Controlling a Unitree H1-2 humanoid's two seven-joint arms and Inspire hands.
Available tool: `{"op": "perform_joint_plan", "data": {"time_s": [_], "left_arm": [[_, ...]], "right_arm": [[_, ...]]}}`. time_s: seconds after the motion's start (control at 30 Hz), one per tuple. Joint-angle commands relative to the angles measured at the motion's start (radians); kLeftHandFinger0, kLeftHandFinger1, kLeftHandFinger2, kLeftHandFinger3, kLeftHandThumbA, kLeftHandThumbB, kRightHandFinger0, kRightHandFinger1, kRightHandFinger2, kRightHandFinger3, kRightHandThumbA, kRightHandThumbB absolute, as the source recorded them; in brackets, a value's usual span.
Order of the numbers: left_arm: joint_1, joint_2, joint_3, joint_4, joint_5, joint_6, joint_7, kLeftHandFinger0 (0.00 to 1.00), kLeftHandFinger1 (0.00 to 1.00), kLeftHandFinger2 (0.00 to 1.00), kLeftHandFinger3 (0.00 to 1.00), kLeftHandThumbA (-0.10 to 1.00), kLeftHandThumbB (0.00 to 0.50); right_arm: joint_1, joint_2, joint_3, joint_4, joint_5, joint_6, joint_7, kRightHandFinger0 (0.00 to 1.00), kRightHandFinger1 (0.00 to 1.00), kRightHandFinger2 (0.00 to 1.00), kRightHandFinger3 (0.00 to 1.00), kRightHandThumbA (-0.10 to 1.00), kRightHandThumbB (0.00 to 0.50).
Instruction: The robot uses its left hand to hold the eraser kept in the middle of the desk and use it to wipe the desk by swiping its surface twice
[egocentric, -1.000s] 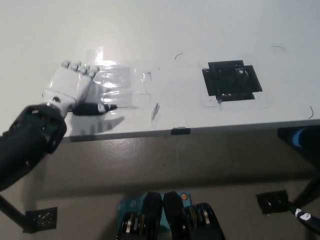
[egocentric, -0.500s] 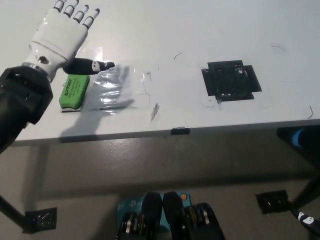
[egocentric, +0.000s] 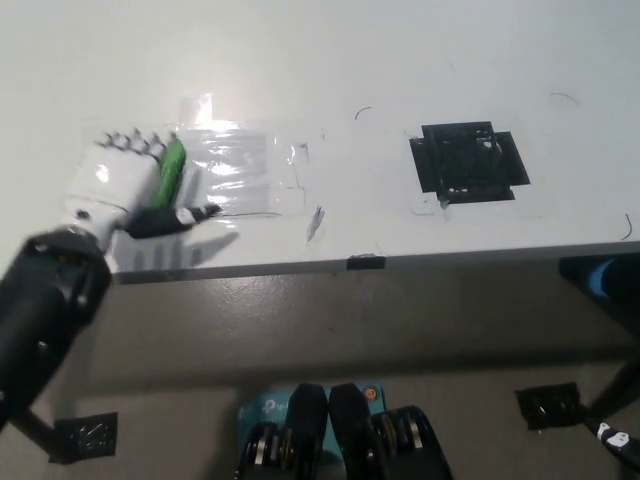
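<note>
Eraser (egocentric: 172, 172) is green and sits in the white left robot hand (egocentric: 128, 185). It is tipped up on its edge, so only a thin green strip shows. The fingers (egocentric: 130, 143) point away across the bench and the dark thumb (egocentric: 183, 217) sticks out to the side below the eraser. The robot hand looks closed around the eraser, with the eraser between the fingers and the thumb.

All this is at the left part of the white bench (egocentric: 330, 70), close to its front edge. The robot hand and the eraser lie over the left end of a clear shiny sheet (egocentric: 245, 170) that is flat on the bench. A gray shadow (egocentric: 175, 250) of the robot hand falls on the bench just in front of it. The dark arm (egocentric: 45, 310) behind the white robot hand comes in from the lower left, off the bench edge.

Well apart to the right there is a black square patch (egocentric: 468, 160) on the bench. A few thin dark lines (egocentric: 362, 110) mark the bench between the sheet and the patch. A small dark clip (egocentric: 364, 263) sits on the front edge of the bench.

Only the dark thumb of the right robot hand shows, at the lower right.
</note>
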Motion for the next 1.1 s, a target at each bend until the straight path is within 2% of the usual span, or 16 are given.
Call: {"op": "perform_joint_plan", "data": {"time_s": [0.0,0.07,0.1,0.13,0.23,0.3,0.33,0.4,0.53,0.63,0.77,0.83,1.07], "left_arm": [[-0.027,-0.028,0.072,0.025,-0.085,-0.06,0.04,1.0,1.0,1.0,1.0,1.0,0.329],[-0.011,-0.061,0.093,0.037,-0.095,-0.067,0.063,1.0,1.0,1.0,1.0,1.0,0.255],[-0.006,-0.071,0.103,0.04,-0.098,-0.07,0.068,1.0,1.0,1.0,1.0,1.0,0.24],[0.011,-0.083,0.113,0.013,-0.108,-0.073,0.064,1.0,1.0,1.0,1.0,1.0,0.294],[0.012,-0.096,0.125,0.013,-0.103,-0.087,0.075,1.0,1.0,1.0,1.0,1.0,0.299],[0.003,-0.104,0.133,0.021,-0.103,-0.09,0.072,1.0,1.0,1.0,1.0,1.0,0.321],[0.003,-0.104,0.135,0.019,-0.103,-0.089,0.069,1.0,1.0,1.0,1.0,1.0,0.323],[-0.003,-0.098,0.13,0.031,-0.094,-0.084,0.055,1.0,1.0,1.0,1.0,1.0,0.278],[0.008,-0.08,0.126,0.043,-0.077,-0.079,0.059,1.0,1.0,1.0,1.0,1.0,0.279],[0.007,-0.063,0.113,0.063,-0.048,-0.067,0.062,1.0,1.0,1.0,1.0,1.0,0.328],[0.008,-0.046,0.104,0.068,-0.026,-0.064,0.058,1.0,1.0,1.0,1.0,1.0,0.346],[0.008,-0.044,0.1,0.068,-0.017,-0.061,0.055,1.0,1.0,1.0,1.0,1.0,0.361],[0.014,-0.051,0.079,0.07,0.007,-0.078,0.066,1.0,1.0,1.0,1.0,1.0,0.345]], "right_arm": [[-0.012,-0.002,-0.006,-0.033,-0.004,-0.008,-0.016,1.0,1.0,1.0,1.0,1.0,0.0],[-0.011,-0.004,-0.004,-0.035,-0.008,-0.006,-0.017,1.0,1.0,1.0,1.0,1.0,0.002],[-0.011,-0.005,-0.002,-0.035,-0.011,-0.007,-0.016,1.0,1.0,1.0,1.0,1.0,0.0],[-0.011,-0.004,-0.002,-0.037,-0.008,-0.006,-0.015,1.0,1.0,1.0,1.0,1.0,0.018],[-0.018,-0.006,0.001,-0.034,-0.012,-0.001,-0.017,1.0,1.0,1.0,1.0,1.0,0.03],[-0.023,0.001,-0.001,-0.032,-0.006,-0.001,-0.02,1.0,1.0,1.0,1.0,1.0,0.021],[-0.024,0.002,-0.001,-0.032,-0.005,-0.001,-0.019,1.0,1.0,1.0,1.0,1.0,0.022],[-0.03,0.009,-0.003,-0.026,-0.005,-0.002,-0.027,1.0,1.0,1.0,1.0,1.0,0.014],[-0.026,0.0,0.009,-0.025,-0.014,-0.017,-0.019,1.0,1.0,1.0,1.0,1.0,0.0],[-0.029,0.001,0.012,-0.028,-0.018,-0.005,-0.023,1.0,1.0,1.0,1.0,1.0,0.009],[-0.025,-0.001,0.02,-0.034,-0.02,-0.011,-0.02,1.0,1.0,1.0,1.0,1.0,0.0],[-0.026,-0.003,0.018,-0.026,-0.022,-0.017,-0.023,1.0,1.0,1.0,1.0,1.0,0.012],[-0.019,0.004,0.008,-0.035,-0.011,-0.015,-0.025,1.0,1.0,1.0,1.0,1.0,0.005]]}}
